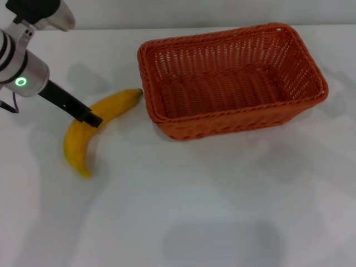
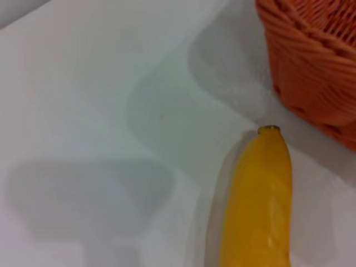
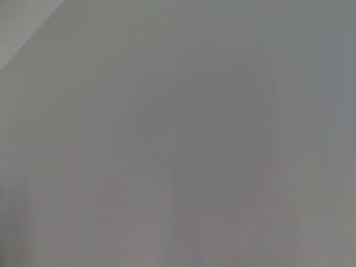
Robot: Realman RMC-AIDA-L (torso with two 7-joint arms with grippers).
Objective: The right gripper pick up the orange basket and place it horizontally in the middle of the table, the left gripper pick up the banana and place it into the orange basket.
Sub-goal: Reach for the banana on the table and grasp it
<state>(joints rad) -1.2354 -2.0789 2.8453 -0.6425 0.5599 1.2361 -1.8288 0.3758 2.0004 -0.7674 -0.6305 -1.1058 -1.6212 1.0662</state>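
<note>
Left claw (image 1: 92, 118) down on banana (image 1: 89, 133) beside orange basket (image 1: 231, 80); grip unclear.

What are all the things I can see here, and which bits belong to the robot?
orange basket: one, orange woven, upright and empty, toward the far right of the table.
banana: one, yellow, lying on the table to the left of the basket, one tip close to the basket's corner.
table: one, glossy white, under everything.
left gripper: one, black on a silver arm with a green ring light, down at the banana's middle.
right gripper: not in view; its wrist camera shows only bare grey-white surface.
</note>
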